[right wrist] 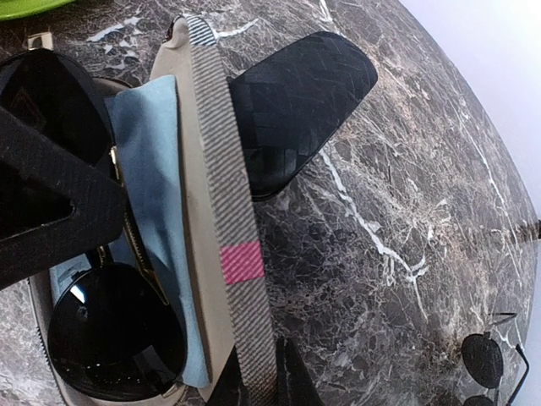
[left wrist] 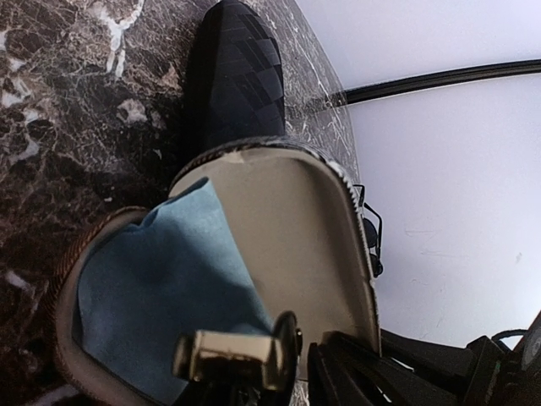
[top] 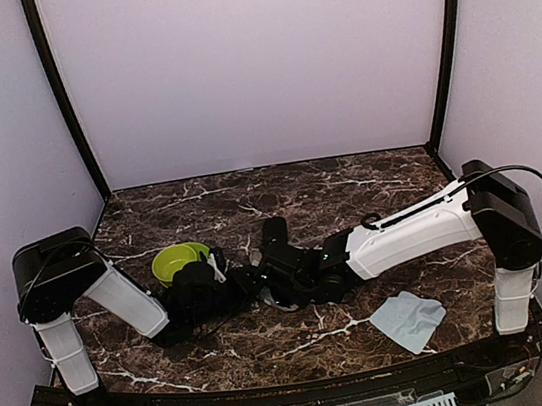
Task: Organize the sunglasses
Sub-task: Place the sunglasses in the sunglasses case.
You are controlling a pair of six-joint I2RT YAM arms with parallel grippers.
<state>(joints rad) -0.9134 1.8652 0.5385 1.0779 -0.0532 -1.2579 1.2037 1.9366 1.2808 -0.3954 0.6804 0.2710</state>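
Sunglasses [right wrist: 114, 338] lie in the open striped case [right wrist: 193, 271]; the right gripper [right wrist: 260, 385] pinches its lid [right wrist: 221, 152] so it cannot flop closed; the left gripper's gap is unclear

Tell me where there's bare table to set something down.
Bare marble table runs along its far edge, behind the green bowls; another patch lies front centre, left of the blue cloth. The middle, around the open case, is crowded.

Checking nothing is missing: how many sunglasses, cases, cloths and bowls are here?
Sunglasses: 2, the cased pair and the loose pair
Cases: 2, the striped case and the black case
Cloths: 2, the cased cloth and the loose cloth
Bowls: 2, the overlapping green bowls
Total: 8
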